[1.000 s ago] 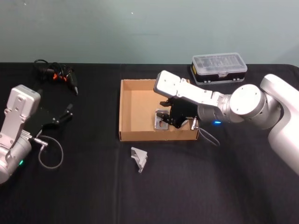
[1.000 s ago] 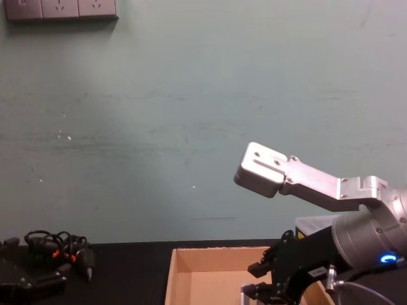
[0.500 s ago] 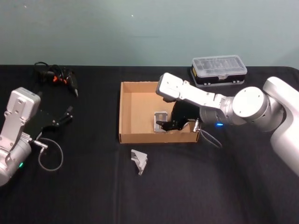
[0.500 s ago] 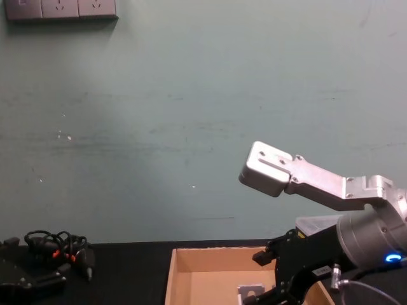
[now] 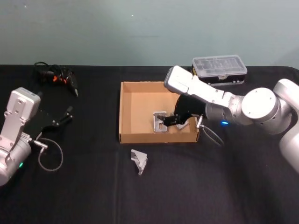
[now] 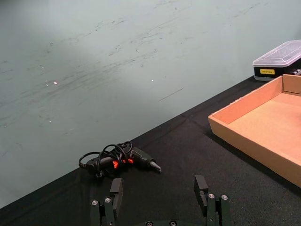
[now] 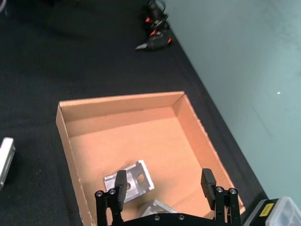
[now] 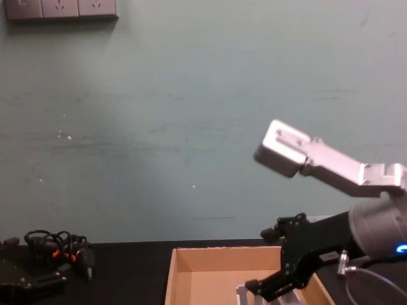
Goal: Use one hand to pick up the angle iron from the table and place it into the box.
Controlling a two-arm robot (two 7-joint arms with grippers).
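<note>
1. angle iron [image 5: 161, 122] lies on the floor of the box [image 5: 122, 112], centre of the head view, toward the tray's lower right; nothing holds it
2. loose angle iron [image 5: 139, 160] sits on the table [image 5: 84, 191], just below the box's front wall and apart from it
3. handling, my guess: small stiff metal piece, heavy for its size, with smooth faces that may slip between pads; no fear of crushing it; best taken across one flat flange near the bend, fingers square to it
4. right gripper [image 7: 163, 187] hangs over the right half of the box, its fingers [image 7: 120, 184] spread wide and empty; the wrist view shows the angle iron lying below them
5. left gripper [image 6: 159, 200] is parked at the left edge of the head view, fingers wide, empty
6. against a second ago: the right gripper then sat low over the angle iron in the box; now it has opened wide and risen a little, and the silver forearm sits higher and further right in the chest view
7. the angle iron keeps its spot; loose angle iron and left arm unchanged
</note>
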